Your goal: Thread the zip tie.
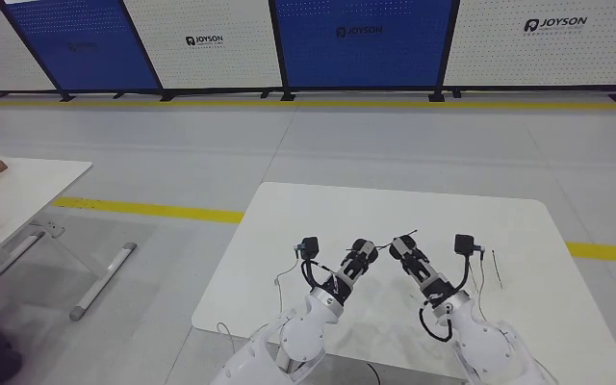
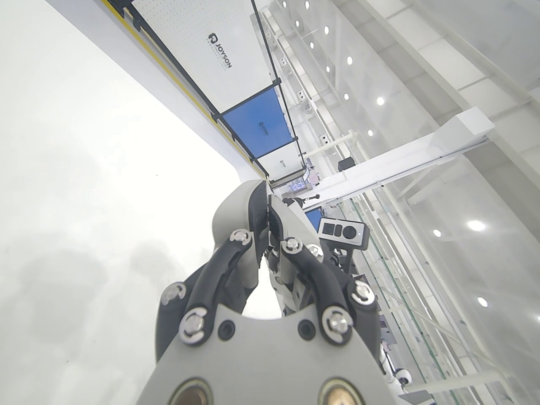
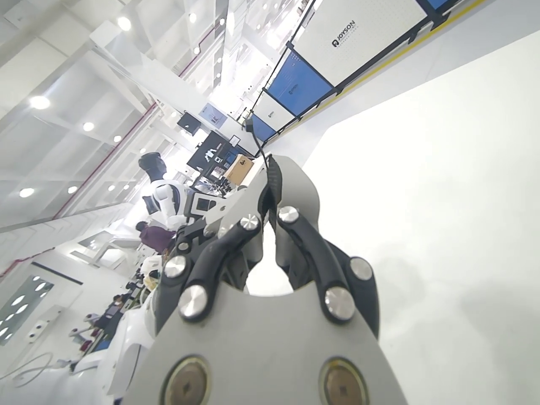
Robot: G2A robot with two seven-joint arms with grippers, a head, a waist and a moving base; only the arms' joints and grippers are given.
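A thin black zip tie (image 3: 258, 145) sticks out from the tips of my right gripper (image 3: 268, 179), which is shut on it; its small head points away from the fingers. In the top view the same zip tie (image 1: 406, 235) shows as a short dark line above the right gripper (image 1: 402, 247). My left gripper (image 2: 266, 202) is shut, pads pressed together, with the same zip tie running to its tips. Seen from the top, the left gripper (image 1: 364, 250) hovers over the white table (image 1: 289, 221), tip to tip with the right one and a small gap between them.
A second black zip tie (image 1: 497, 269) lies flat on the table to the right of the right arm. The table's far half is bare white surface. Another white table (image 1: 29, 183) stands off to the left across the floor.
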